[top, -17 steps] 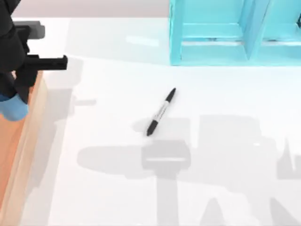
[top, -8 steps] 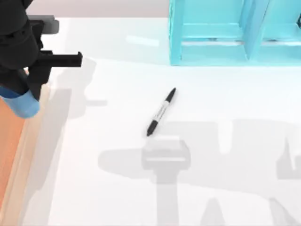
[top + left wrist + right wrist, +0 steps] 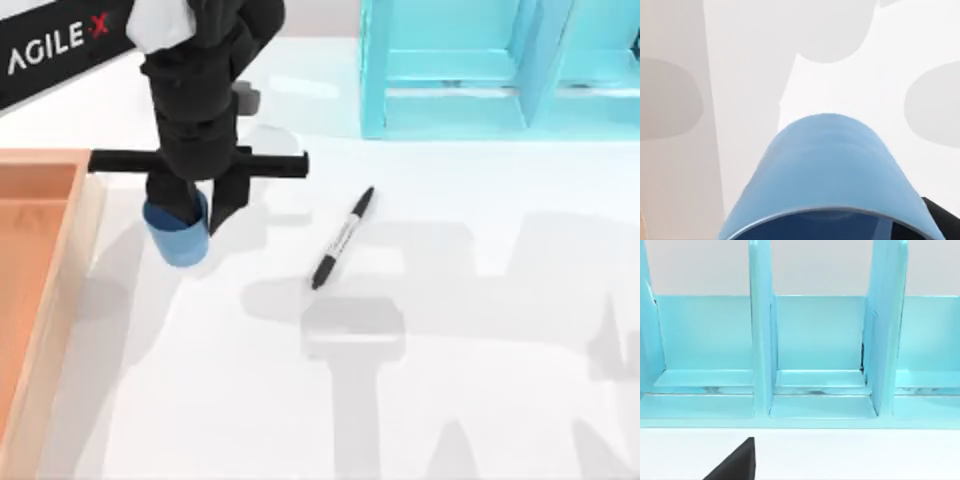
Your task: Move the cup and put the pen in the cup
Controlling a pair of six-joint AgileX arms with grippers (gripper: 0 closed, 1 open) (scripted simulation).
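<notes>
Top view: left gripper clamped on cup, w/ pen apart

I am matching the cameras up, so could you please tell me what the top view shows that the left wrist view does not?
Top view alone: the pen lying on the white table, the turquoise shelf unit, the wooden tray at the table's left, and the left tool gripping the cup from above. Left wrist view alone: a close look along the cup's wall and rim. Both: the blue cup over the table.
</notes>
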